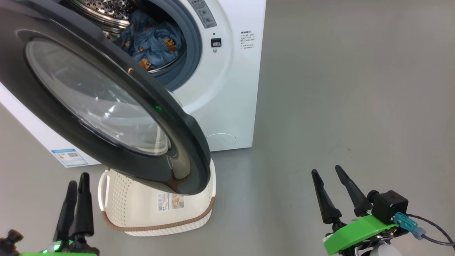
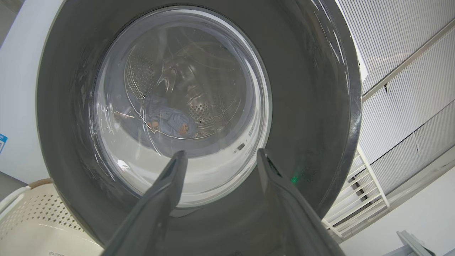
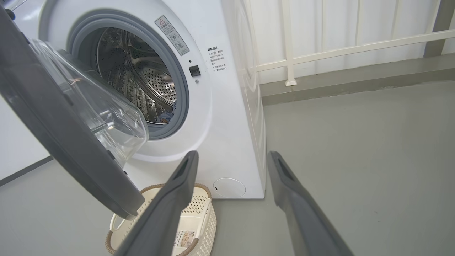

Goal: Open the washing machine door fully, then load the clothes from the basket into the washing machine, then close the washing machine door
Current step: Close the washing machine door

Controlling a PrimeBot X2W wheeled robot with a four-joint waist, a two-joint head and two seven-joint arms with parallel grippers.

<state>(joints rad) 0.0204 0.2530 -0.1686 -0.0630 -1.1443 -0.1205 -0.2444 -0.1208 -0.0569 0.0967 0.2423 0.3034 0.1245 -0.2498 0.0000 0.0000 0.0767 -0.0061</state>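
The door point(image 1: 103, 103) stands partly open across the upper left and centre of the head view, its lower edge hanging over the basket point(image 1: 142, 213) on the grey floor point(image 1: 337, 89). The left gripper point(image 1: 79, 179) is at the lower left, just beside the basket's white handle and below the door, with a gap to both. The right gripper point(image 1: 326, 170) is at the lower right, well apart from the door. Both have their fingers spread and hold nothing.

The clothes point(image 1: 153, 41) lie inside the washing machine point(image 1: 227, 106) at the top of the frame: crumpled light-blue cloth with small orange-brown figures.

The left wrist view faces the door's outer side square on. Its round glass sits above the two fingertips, and through it the clothes point(image 2: 167, 121) show, blurred, on the holed steel drum.

The right wrist view shows the door nearly edge-on at the left. The clear bowl bulges toward the opening, which is ringed by grey rubber.

The door rim is glossy black. The basket point(image 3: 204, 217) is cream plastic full of small holes, with a brown woven-look rim and a label on its floor.
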